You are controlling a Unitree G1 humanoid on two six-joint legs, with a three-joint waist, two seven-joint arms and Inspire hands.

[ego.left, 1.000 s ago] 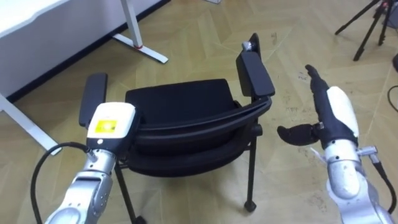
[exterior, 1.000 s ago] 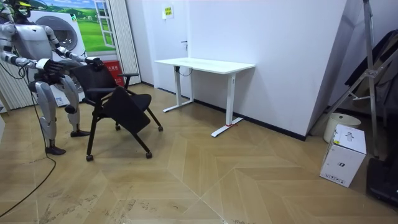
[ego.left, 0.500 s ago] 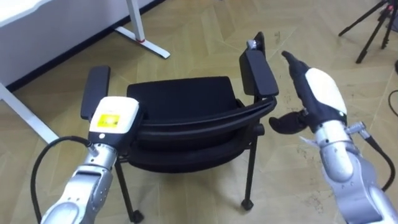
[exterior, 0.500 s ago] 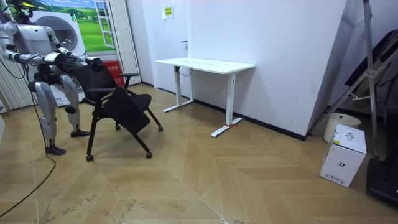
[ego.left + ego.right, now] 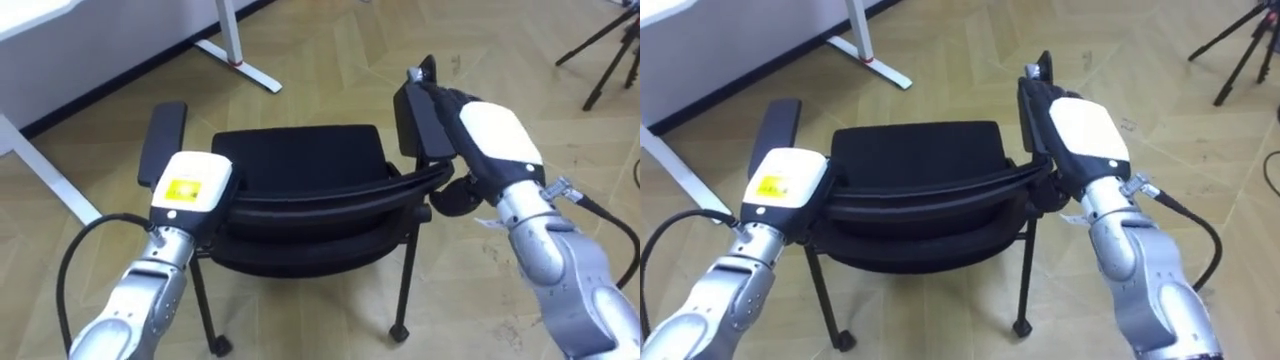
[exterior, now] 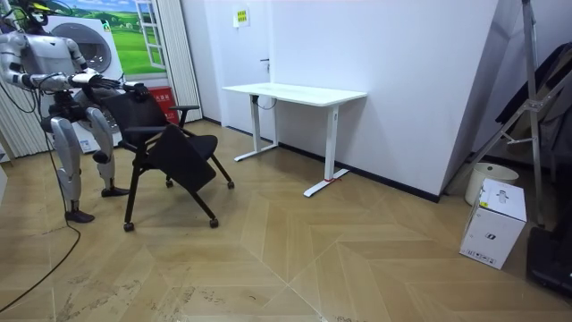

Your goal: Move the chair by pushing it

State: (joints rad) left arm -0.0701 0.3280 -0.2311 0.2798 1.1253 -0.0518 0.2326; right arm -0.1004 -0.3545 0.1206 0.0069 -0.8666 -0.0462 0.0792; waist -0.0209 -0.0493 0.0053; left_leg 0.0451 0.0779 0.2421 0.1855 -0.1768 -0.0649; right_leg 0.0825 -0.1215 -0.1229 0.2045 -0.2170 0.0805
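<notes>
chair (image 5: 295, 165) dead ahead of both hands, backrest (image 5: 320, 200) running left-right across them. left robot hand (image 5: 188, 190) sits on its left end, fingers hidden, grip unclear. right robot hand (image 5: 490, 135) lies flat by the right armrest (image 5: 412, 120), fingers straight, gripping nothing. push should go forward, toward the desk (image 5: 25, 15).

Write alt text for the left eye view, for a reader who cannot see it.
From above: a black chair, the robot's left hand on the left end of its backrest, its right hand laid open along the right armrest. Wood floor surrounds it; a white desk stands upper left.
</notes>
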